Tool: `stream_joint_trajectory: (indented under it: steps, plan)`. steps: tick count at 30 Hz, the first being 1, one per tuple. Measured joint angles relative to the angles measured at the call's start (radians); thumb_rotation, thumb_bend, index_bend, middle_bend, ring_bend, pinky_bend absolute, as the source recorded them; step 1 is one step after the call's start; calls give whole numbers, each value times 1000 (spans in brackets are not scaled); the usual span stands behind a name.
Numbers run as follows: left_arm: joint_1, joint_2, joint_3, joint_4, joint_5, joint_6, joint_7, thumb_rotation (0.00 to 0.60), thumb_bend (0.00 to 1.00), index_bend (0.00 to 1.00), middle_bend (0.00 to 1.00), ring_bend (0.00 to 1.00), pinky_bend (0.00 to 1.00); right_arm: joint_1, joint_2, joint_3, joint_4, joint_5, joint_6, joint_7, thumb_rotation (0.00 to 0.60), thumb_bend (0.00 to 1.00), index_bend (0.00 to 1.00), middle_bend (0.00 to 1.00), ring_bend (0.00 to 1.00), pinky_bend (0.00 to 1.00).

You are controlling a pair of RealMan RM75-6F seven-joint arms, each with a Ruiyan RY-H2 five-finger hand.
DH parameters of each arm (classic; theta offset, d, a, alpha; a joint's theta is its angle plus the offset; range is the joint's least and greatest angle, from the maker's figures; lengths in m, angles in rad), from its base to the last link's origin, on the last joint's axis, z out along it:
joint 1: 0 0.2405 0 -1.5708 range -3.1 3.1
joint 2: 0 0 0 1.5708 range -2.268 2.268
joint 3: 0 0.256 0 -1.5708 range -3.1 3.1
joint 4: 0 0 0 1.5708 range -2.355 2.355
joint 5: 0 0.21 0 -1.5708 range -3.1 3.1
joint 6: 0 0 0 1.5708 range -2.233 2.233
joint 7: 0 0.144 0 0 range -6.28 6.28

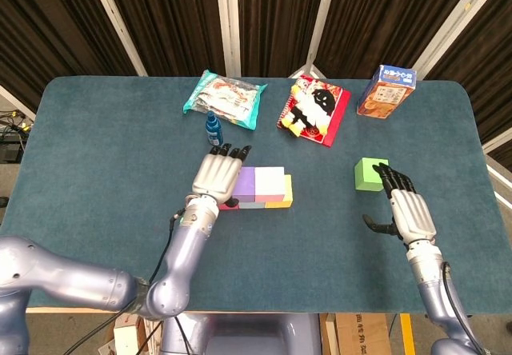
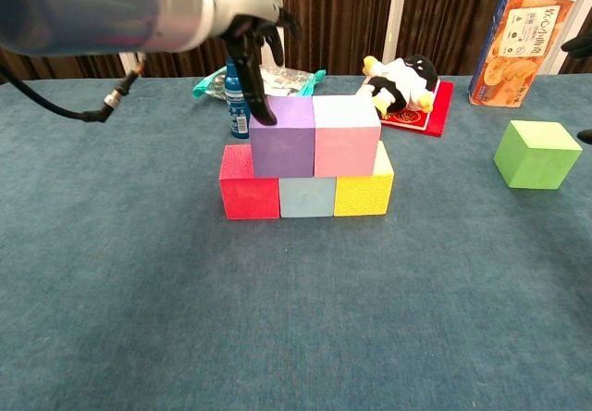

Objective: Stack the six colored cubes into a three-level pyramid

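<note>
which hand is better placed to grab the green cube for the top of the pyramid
Probably the right hand: it is open just beside the green cube, which sits apart on the table. The left hand is over at the purple cube, across the stack.

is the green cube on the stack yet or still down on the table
Still on the table. The green cube sits alone on the cloth, apart from the stack, whose top holds only the purple cube and pink cube.

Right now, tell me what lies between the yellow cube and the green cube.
Nothing: only bare blue tablecloth separates the yellow cube from the green cube. Both the chest and head views show that stretch empty.
</note>
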Motion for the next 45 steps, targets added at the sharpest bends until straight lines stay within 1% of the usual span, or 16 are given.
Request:
stream_joint_trajectory:
  steps: [6,9,12,15,16,20,25,28,31,34,40,45]
  plan:
    - [97,101,34,-123,132,39,-91,600,218,0,142,77,118,0,-2,0,1,4,3,-6,600,321,0,0,0,0]
    - [159,160,63,-182,209,60,-145,600,218,0,141,77,113,0,-4,-3,2,1,5,-13,600,320,0,0,0,0]
    - [228,218,107,-231,296,80,-196,600,218,0,141,77,110,0,-9,-7,4,0,7,-22,600,320,0,0,0,0]
    - [298,269,164,-265,391,104,-245,600,218,0,141,77,106,2,-15,-12,7,-1,10,-38,600,320,0,0,0,0]
    - [329,287,190,-273,433,115,-266,600,216,0,140,77,106,2,-18,-14,9,-1,11,-43,600,320,0,0,0,0]
    - [440,341,281,-282,576,155,-348,600,170,0,134,66,106,3,-33,-20,15,-4,18,-61,600,321,0,0,0,0]
    - [599,399,397,-257,746,205,-490,600,124,0,116,63,102,5,-42,-24,18,-7,27,-84,600,320,0,0,0,0]
    - [678,429,450,-224,820,227,-568,600,121,0,109,61,101,9,-49,-23,26,-11,30,-95,600,321,0,0,0,0]
    - [728,455,470,-196,861,240,-630,600,122,0,106,50,99,15,-52,-20,31,-7,21,-96,600,321,0,0,0,0]
    - [754,483,471,-175,881,236,-681,600,121,0,105,50,99,34,-57,-12,38,1,0,-104,600,321,0,0,0,0]
    - [785,513,444,-155,904,199,-721,600,121,0,104,50,99,92,-89,2,72,16,-48,-159,600,320,0,0,0,0]
    - [801,524,418,-153,907,184,-734,600,121,0,104,50,99,161,-125,22,136,91,-102,-227,600,321,0,0,0,0]
